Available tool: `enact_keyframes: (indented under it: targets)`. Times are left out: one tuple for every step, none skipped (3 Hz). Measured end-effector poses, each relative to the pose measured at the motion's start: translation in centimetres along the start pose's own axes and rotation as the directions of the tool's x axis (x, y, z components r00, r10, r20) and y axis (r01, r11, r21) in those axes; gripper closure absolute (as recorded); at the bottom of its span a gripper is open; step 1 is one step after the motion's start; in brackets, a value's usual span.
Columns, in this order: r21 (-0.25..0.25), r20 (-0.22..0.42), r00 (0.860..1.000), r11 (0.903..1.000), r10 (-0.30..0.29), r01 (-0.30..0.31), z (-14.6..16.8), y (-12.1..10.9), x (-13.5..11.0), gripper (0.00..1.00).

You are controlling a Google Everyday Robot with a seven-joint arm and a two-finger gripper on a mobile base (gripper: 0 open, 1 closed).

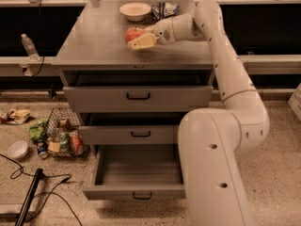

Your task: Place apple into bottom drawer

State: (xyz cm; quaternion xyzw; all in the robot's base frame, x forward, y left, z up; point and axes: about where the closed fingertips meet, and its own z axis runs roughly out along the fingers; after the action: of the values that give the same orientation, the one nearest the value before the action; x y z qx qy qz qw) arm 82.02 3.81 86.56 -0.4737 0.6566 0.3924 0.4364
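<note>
The red apple (133, 33) is between the fingers of my gripper (137, 37), held just above the grey cabinet top (94, 41), near its middle. The gripper reaches in from the right and its cream fingers (143, 41) are shut around the apple. The bottom drawer (136, 173) is pulled out far below, with its wide interior empty and its low front panel with a black handle (142, 195) toward me. My arm covers the drawer's right side.
A cream bowl (135, 11) and a crumpled bag (164, 9) sit at the back of the cabinet top. The top drawer (138, 98) and middle drawer (136, 134) are slightly out. A wire basket of items (61, 138), a small white bowl (18, 149), cables (33, 192) lie on the floor left.
</note>
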Motion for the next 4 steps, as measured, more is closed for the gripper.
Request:
enact_keyframes:
  targets:
    - [-0.042, 0.024, 1.0, 0.9991, -0.009, 0.01, -2.6, 2.2, 0.1, 1.0]
    - [-0.065, 0.031, 0.998, 0.9964, -0.052, 0.054, -5.6, 6.3, 0.2, 1.0]
    - [-0.074, 0.005, 0.998, 0.9955, -0.059, 0.059, -5.9, 9.0, 1.9, 1.0]
    - [-0.074, -0.066, 0.997, 0.9963, -0.049, 0.044, -6.1, 12.6, 5.2, 1.0]
